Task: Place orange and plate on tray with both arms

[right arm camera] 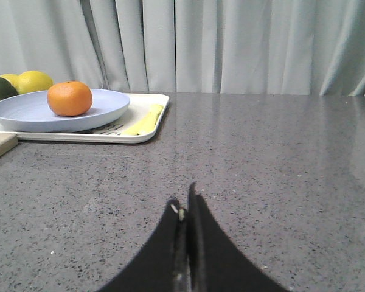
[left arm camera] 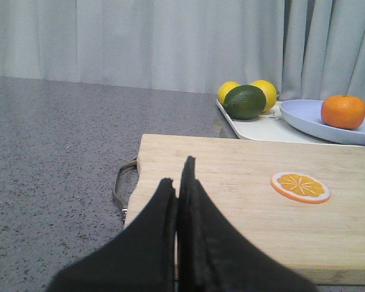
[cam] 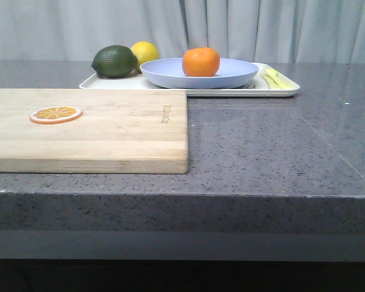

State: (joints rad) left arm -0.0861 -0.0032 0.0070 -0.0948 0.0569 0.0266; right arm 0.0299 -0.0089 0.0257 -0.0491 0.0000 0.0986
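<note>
The orange sits in the pale lavender-blue plate, and the plate rests on the white tray at the back of the counter. The left wrist view shows the orange, plate and tray; so does the right wrist view, with the orange, plate and tray. My left gripper is shut and empty over the near end of the cutting board. My right gripper is shut and empty over bare counter, well short of the tray. Neither gripper shows in the front view.
A light wooden cutting board with a thin orange slice lies front left, its metal handle near my left gripper. A dark green avocado and a yellow lemon sit on the tray's left end, a yellow strip on its right end.
</note>
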